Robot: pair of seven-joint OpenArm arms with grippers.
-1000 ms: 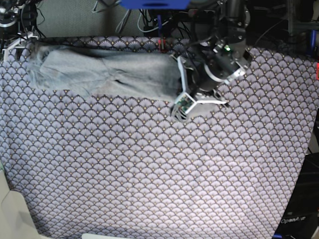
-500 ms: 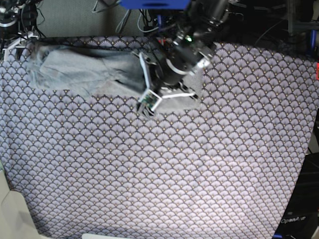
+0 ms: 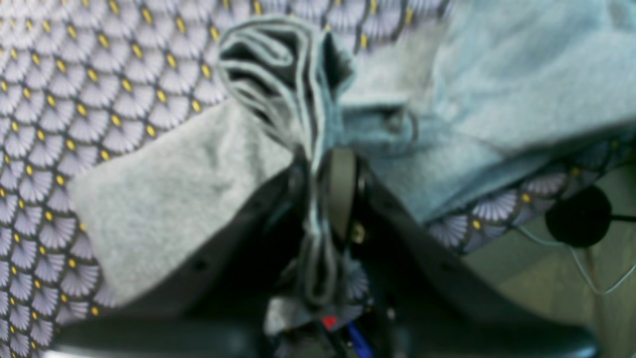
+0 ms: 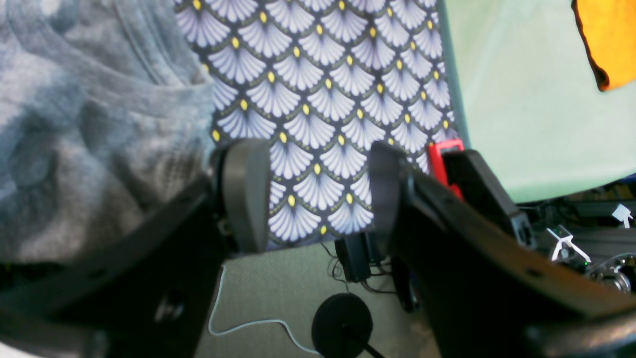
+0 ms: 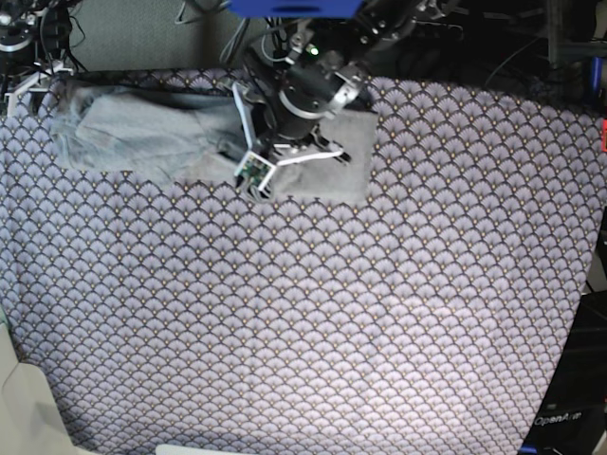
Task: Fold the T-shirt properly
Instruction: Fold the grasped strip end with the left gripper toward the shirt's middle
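Now, operator, your readout for this moment:

Left gripper [image 3: 323, 199]: you had it clamped tight on a bunched fold of the T-shirt [image 3: 497, 89]; in the left wrist view the pinched layers stood up in loops above the jaws, blurred but plain enough.
Left gripper, base view: your left gripper [image 5: 258, 166] sat over the shirt at upper centre of the frame, its arm coming down from the top edge.
Right gripper [image 4: 318, 194]: you had its jaws standing well apart with nothing between them; only tablecloth showed in the gap.
Right fingers [image 4: 246, 194]: the left-hand pad in the right wrist view sat just beside the grey cloth; whether it touched, you could not tell.
T-shirt [image 5: 152, 133]: it lay along the top of the tablecloth in the base view, stretching from the upper left corner to upper centre, wrinkled on its left part, with a flatter grey panel to the right of your left gripper.
T-shirt, right wrist view: the cloth [image 4: 89, 119] filled the left side of that frame, creased.
Tablecloth [image 5: 303, 322]: purple fan pattern with yellow dots, covering the whole table.
Floor: a grey floor [image 4: 516, 99] showed past the cloth's edge at the bottom in the right wrist view.
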